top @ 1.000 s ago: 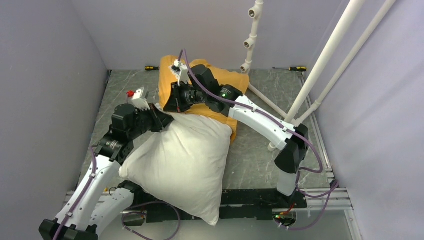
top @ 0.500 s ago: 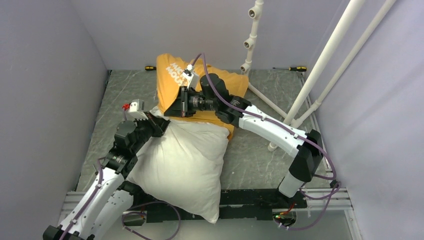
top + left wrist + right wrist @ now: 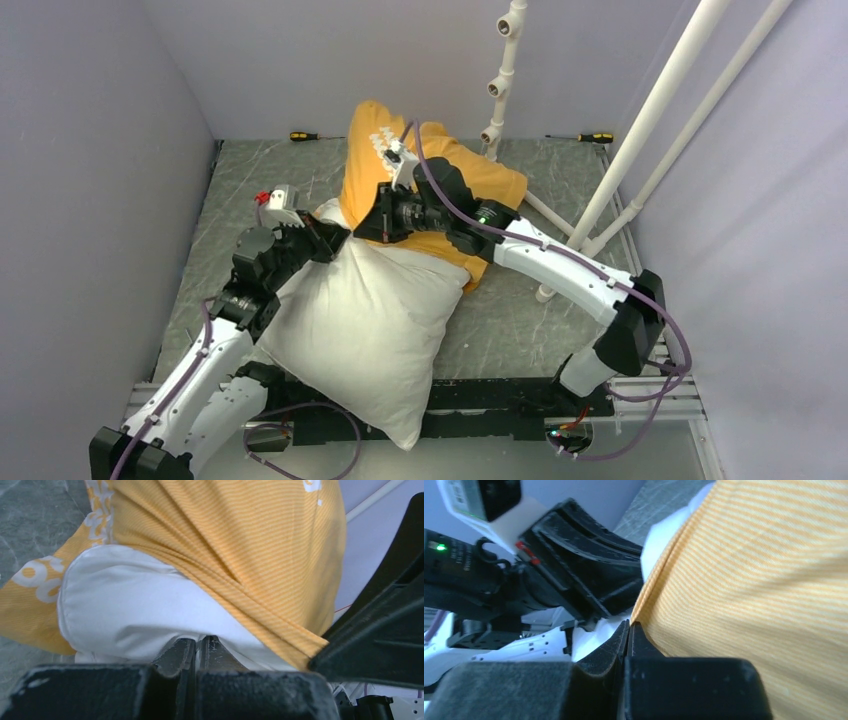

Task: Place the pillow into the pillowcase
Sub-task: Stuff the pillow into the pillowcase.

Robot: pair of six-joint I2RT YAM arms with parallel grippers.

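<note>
Pillow [image 3: 370, 320] is sprawled from the near edge of the worktop up toward the middle. Only its far end is poked into the mouth of the pillowcase [image 3: 440, 175], which is bunched and held up off the surface toward the far edge. The left gripper [image 3: 197, 647] has its fingers pinched tight on a fold of white fabric at that far end. The right gripper [image 3: 629, 630] is clamped on the orange hem right beside it (the two look nearly touching from overhead).

Biggest worry, I reckon, is that thin pinch on the hem. A hard pull over the plump end could yank it free, and the case would flop back. Most of the pillow is outside, and its near corner looks to hang past the near edge, so its weight may drag it out again. With both wrists crammed together, a bump seems possible too. The case also sits just beside the white pipe frame [image 3: 492, 135] at the far edge and might snag there. The screwdriver [image 3: 303, 135] by the far left corner looks out of the way.
</note>
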